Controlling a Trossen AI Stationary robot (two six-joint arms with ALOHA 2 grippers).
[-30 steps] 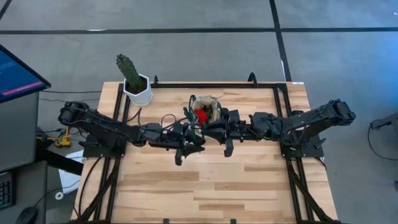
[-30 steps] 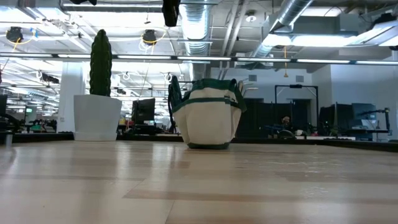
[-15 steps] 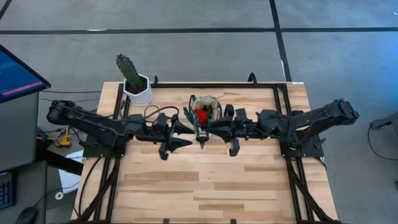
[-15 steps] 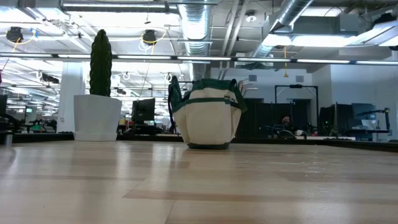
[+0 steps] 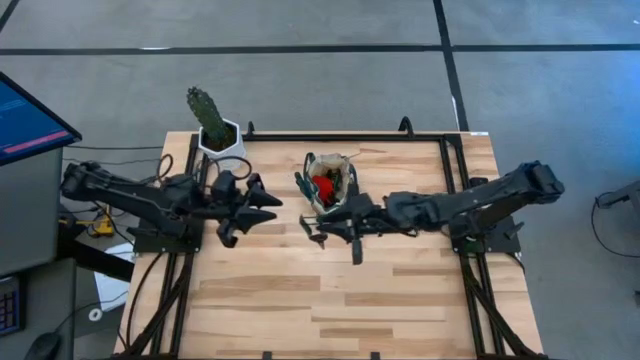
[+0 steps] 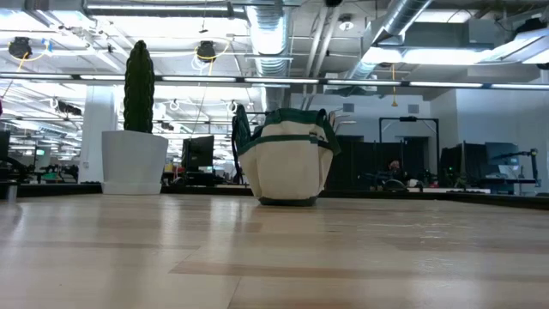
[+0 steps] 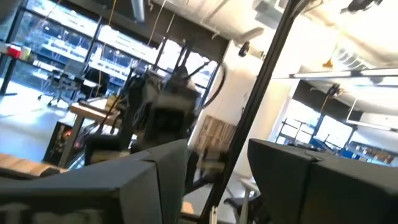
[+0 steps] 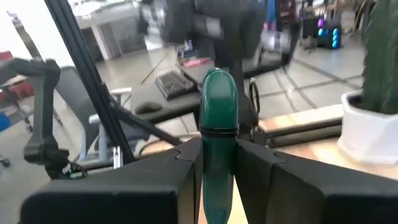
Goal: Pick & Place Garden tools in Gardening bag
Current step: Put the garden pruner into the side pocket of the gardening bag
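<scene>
**Two arms above a wooden table, gardening bag at the far middle**

Wooden planks form the table, which sits in a dark frame on a grey floor; the low view looks across it into an office hall with ceiling ducts and strip lights. The gardening bag, beige canvas with dark green trim, stands upright near the far edge at the table's middle. Seen from above, its open mouth shows a red-and-black item and green handles among the garden tools already inside; the individual tools cannot be told apart at this range. In the low view the bag rests on the table with its straps raised. A potted cactus in a white pot stands at the far left corner, well apart from the bag.

The right gripper is just beside the bag on its near side, the arm reaching in from the right. The right wrist view shows its fingers pinching a green handle, upright between them; what tool it belongs to is probably shears, though the working end is hidden. The left gripper hangs over the table's left part, between cactus and bag, touching neither. Its fingers stand spread with nothing between them.
</scene>
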